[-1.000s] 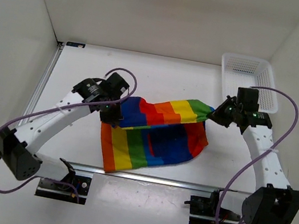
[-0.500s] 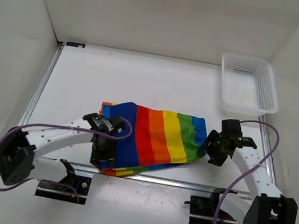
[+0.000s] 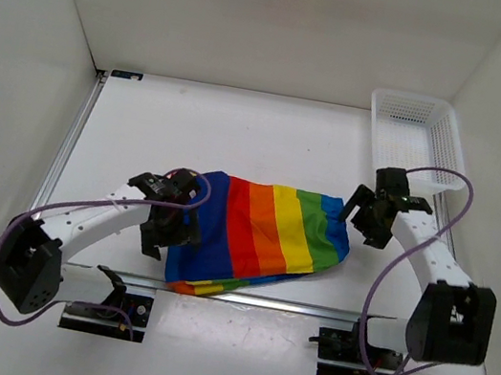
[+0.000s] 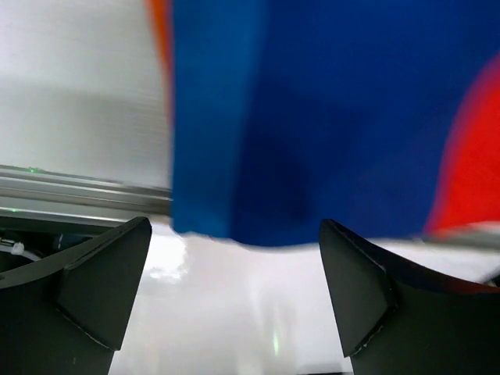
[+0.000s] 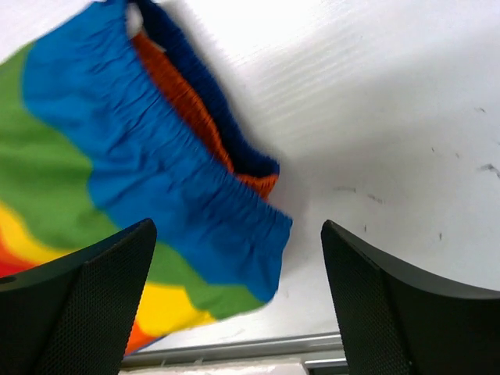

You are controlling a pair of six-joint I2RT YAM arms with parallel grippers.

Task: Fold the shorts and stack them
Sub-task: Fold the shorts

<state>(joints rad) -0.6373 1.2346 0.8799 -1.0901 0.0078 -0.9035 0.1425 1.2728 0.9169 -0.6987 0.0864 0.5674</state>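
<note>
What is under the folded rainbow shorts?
A lower layer of the shorts peeks out along the near edge, resting on the table. Anything else beneath is covered by cloth.

The shorts (image 4: 312,117) are blurred in the left wrist view and run off its top edge. The right wrist view crops them at its left edge. Their lower layer lies mostly hidden beneath the upper.

L arm (image 3: 95,216) reaches low and fwd from its base, links nearly flat, wrist tipped down. L gripper (image 4: 234,226): jaws spread wide. R arm (image 3: 425,254) rises from its base and leans inward, wrist angled down-left. R gripper (image 5: 236,228): jaws wide apart too.
</note>
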